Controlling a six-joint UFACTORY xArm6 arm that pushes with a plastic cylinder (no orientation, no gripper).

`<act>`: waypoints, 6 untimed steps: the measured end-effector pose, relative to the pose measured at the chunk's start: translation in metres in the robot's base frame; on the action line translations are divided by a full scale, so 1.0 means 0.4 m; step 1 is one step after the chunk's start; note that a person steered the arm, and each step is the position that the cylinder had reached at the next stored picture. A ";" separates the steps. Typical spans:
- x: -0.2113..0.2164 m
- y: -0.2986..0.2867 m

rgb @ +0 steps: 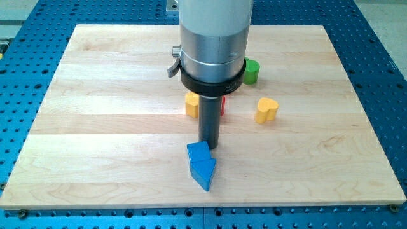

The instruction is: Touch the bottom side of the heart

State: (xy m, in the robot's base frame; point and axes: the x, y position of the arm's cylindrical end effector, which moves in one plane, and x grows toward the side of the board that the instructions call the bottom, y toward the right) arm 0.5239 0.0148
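Yellow heart (267, 110) looked light and slippery, best nudged at its bottom edge. Tip (209, 147) touched the blue block (202, 165). No claw showed.

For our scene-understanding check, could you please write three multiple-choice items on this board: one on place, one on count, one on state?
1. Where is my tip relative to the blue block?
A. just above it, at its top edge
B. far to its right
C. below it

2. How many yellow blocks are visible?
A. none
B. two
C. four

3. Is my tip at the yellow heart?
A. yes, touching
B. no, well apart
C. on top of it

Answers: 1 A, the rod ends at the blue block's top edge. 2 B, the heart and another yellow block. 3 B, bare board separates them.
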 end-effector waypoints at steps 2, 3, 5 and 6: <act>-0.031 0.360; -0.029 0.360; -0.065 0.249; -0.100 0.177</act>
